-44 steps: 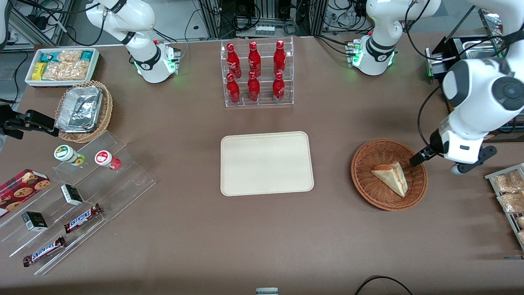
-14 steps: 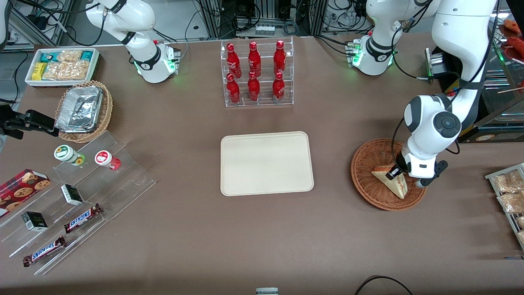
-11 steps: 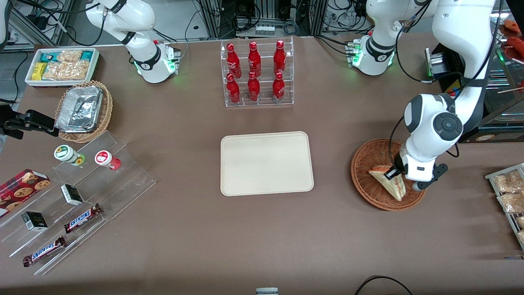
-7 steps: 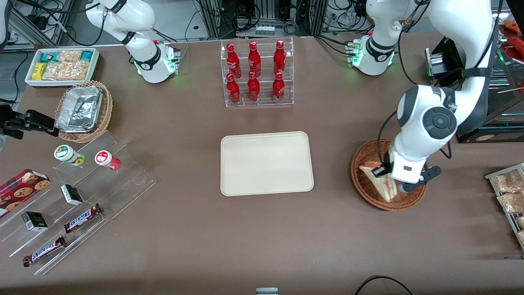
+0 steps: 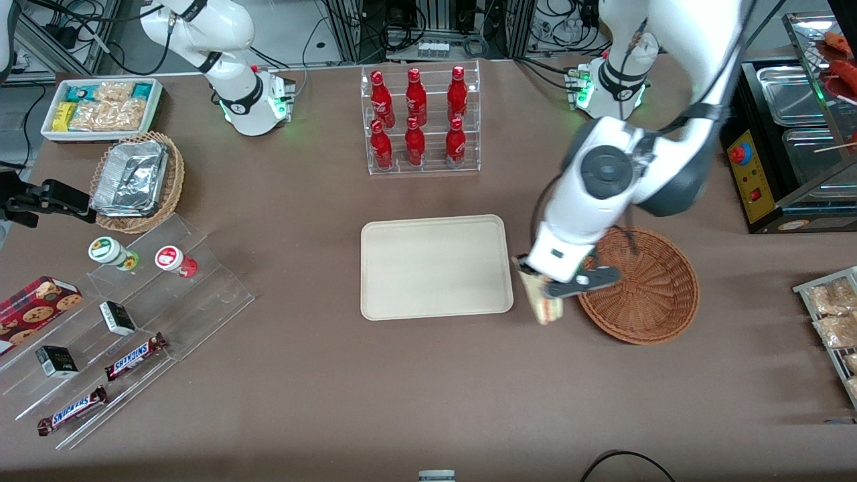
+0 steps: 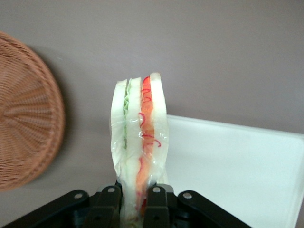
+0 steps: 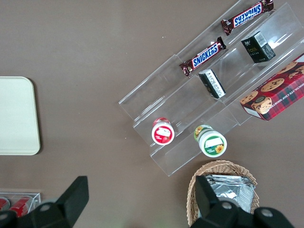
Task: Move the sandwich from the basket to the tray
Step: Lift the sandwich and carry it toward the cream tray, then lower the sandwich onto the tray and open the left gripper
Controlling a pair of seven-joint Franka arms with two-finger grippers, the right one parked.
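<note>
Wrist view: we see our end effector (image 6: 133, 202) clamped on the sandwich (image 6: 138, 142), carried upright between basket (image 6: 26, 114) and tray (image 6: 237, 166).

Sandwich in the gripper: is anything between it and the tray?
Nothing visible. The gripper holds the sandwich over bare table between the basket and the tray, just beside the tray's edge.
</note>
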